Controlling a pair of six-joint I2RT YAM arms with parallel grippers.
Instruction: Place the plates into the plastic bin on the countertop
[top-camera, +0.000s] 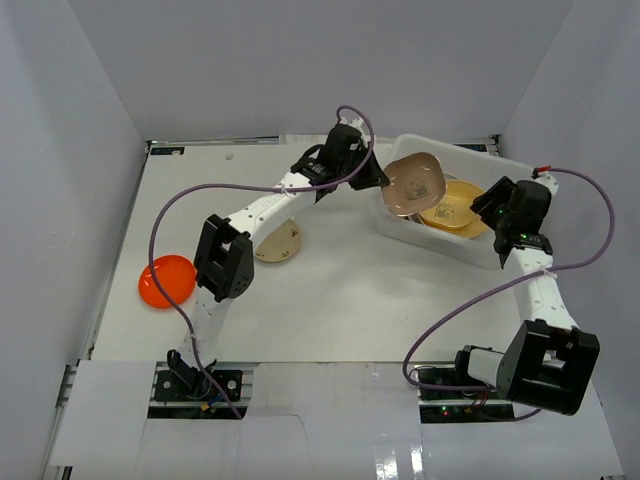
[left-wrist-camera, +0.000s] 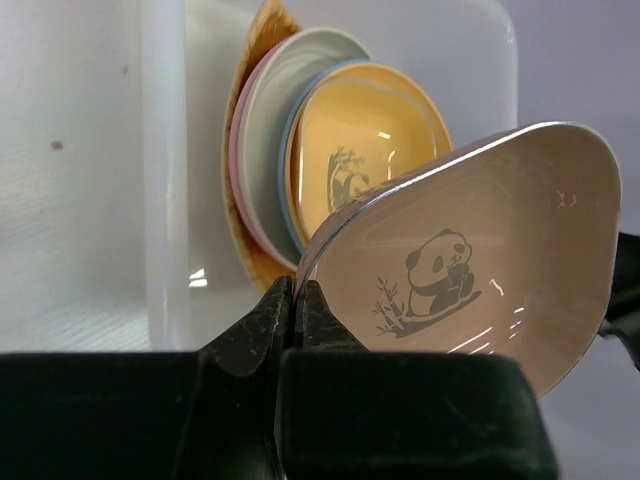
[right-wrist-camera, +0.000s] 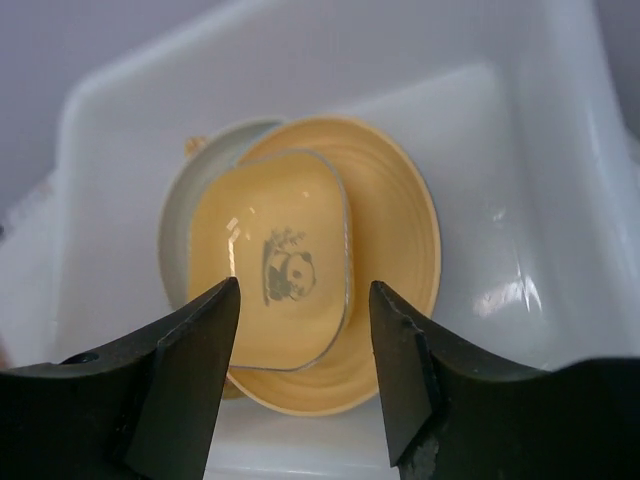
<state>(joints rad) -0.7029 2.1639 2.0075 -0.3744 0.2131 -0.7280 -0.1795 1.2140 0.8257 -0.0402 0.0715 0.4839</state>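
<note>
The bin (top-camera: 452, 152), in the countertop's (top-camera: 340, 295) far-right corner, holds a stack topped by a yellow plate (top-camera: 456, 208). At its left rim the left gripper (left-wrist-camera: 298, 306) clamps a pink plate (top-camera: 413, 185). Above it the right gripper (right-wrist-camera: 304, 290) hangs, fingers apart. Left of the bin lie a tan plate (top-camera: 281, 244) and an orange plate (top-camera: 166, 281). White walls (top-camera: 300, 60) surround.

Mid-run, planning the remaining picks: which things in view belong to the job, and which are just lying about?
Job: pink panda plate in left end effector, plastic bin, yellow-topped stack inside it, orange plate and beige plate on the countertop.
Lying about: only the arms' purple cables.
</note>
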